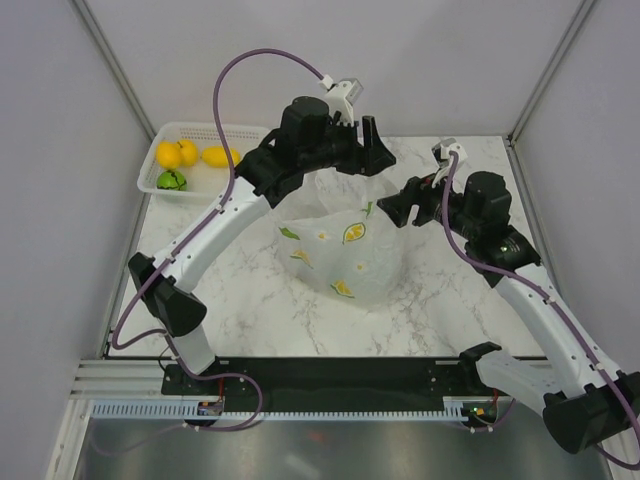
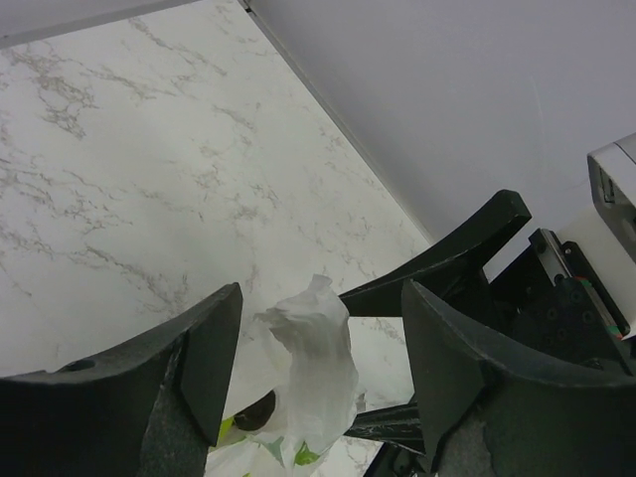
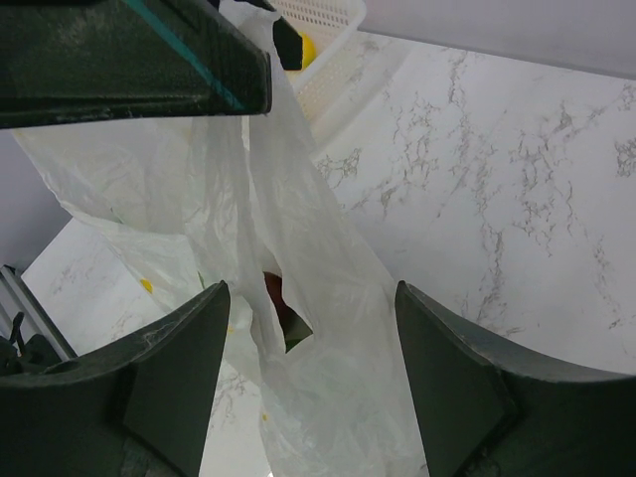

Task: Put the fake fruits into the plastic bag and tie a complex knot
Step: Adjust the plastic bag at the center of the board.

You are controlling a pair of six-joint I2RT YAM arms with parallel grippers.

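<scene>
Plastic bag (image 1: 340, 250) handle (image 2: 313, 348) stands inside your open left claw (image 2: 320, 298), right claw (image 3: 310, 293) likewise open: closing off-centre would let it slip.

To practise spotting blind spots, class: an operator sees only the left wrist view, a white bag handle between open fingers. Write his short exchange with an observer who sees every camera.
Operator: Are any fruits outside the plastic bag?
Observer: Yes. The top view shows a white basket at the far left, holding three yellow fruits and a green fruit.
Operator: Is anything inside the plastic bag?
Observer: The right wrist view shows a dark red fruit through a gap in its film.
</scene>
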